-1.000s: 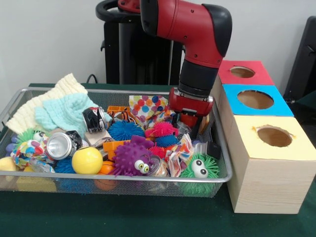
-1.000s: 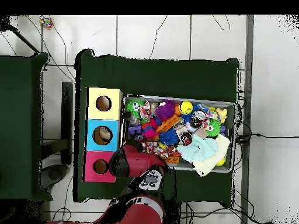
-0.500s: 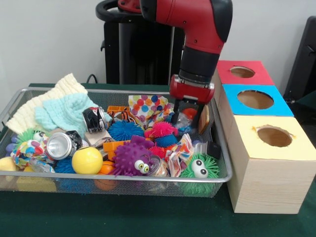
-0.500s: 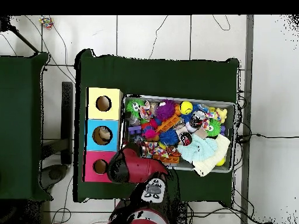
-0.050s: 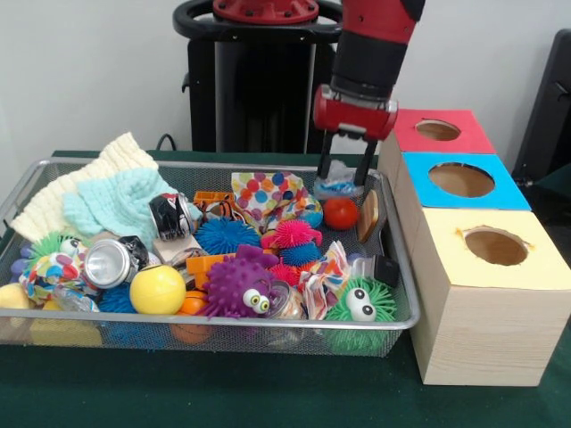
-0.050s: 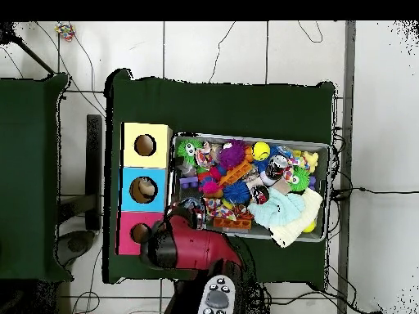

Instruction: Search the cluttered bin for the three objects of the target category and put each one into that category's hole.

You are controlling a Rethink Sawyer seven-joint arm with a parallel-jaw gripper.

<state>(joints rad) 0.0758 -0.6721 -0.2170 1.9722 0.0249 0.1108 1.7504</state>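
Front view shows me the hand (image 5: 343,183) clamped on a crumpled clear plastic piece (image 5: 340,179) with blue print, held above the wire bin's (image 5: 393,259) far right corner, beside the red box (image 5: 439,132). Below it, an orange ball (image 5: 341,213), spiky toys and cloths fill the bin

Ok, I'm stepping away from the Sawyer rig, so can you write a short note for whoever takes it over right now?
End effector: raised above the bin's right end, beside the red box, shut on a crumpled clear wrapper.
Bin: full of clutter, including spiky balls, a crushed can and cloths.
Boxes: the blue box sits between the red one and the yellow box; the overhead view shows something in the blue hole.
Left: drop the wrapper in its hole; how many targets remain I can't tell.
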